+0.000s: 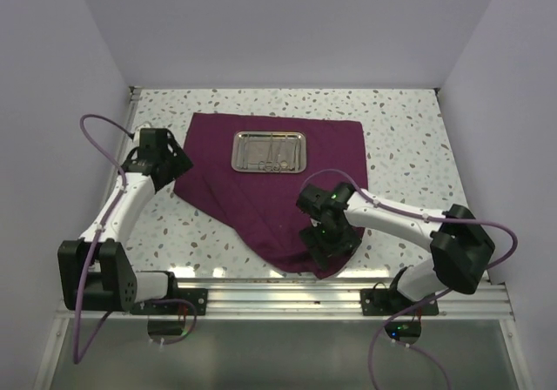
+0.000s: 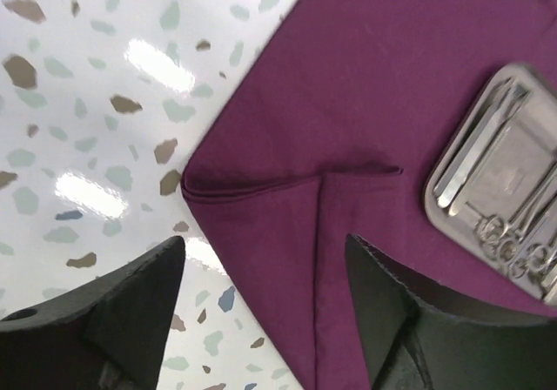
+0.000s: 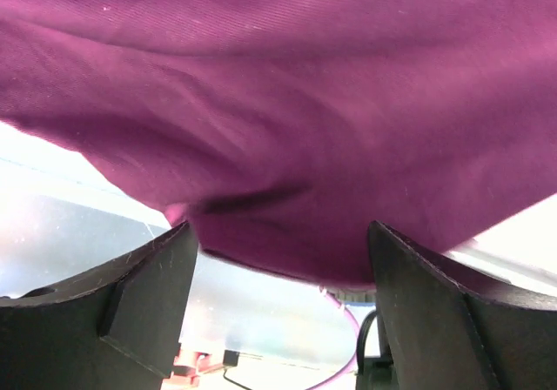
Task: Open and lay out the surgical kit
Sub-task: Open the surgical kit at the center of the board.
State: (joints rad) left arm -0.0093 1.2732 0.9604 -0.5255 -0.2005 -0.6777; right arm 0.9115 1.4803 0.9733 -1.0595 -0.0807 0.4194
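Both grippers stand with jaws wide apart and hold nothing. The right gripper [image 1: 327, 244] hangs over the near corner of the dark purple cloth [image 1: 261, 200]. In its wrist view the 2 fingers [image 3: 130, 312] frame a drooping, creased fold of that cloth [image 3: 305, 103] just ahead of the tips. Whether the fold touches them I cannot tell. The left gripper [image 1: 175, 178] hovers at the cloth's left corner. From its wrist camera the fingers [image 2: 130, 320] stand either side of a doubled-over flap with a hemmed edge and a straight crease [image 2: 365, 77].

The cloth lies spread on the table. Its far edge runs straight, and its body narrows toward the near corner by the right arm. On its far half, well inside the borders, sits the small steel tray [image 1: 268, 151], flat and square to the far edge. The left wrist view shows the tray [image 2: 513, 177] at the right. The slim steel instruments [image 1: 271, 157] lie inside it. The tweezers [image 2: 479, 146] rest along 1 side, and the ring-handled scissors [image 2: 513, 238] are bunched at the end nearer that camera.

Around the cloth is the speckled white table [image 1: 409, 146]. An aluminium rail [image 1: 287, 299] runs along its near edge and carries the 2 arm bases. Purple cables [image 1: 96, 129] loop from each arm.
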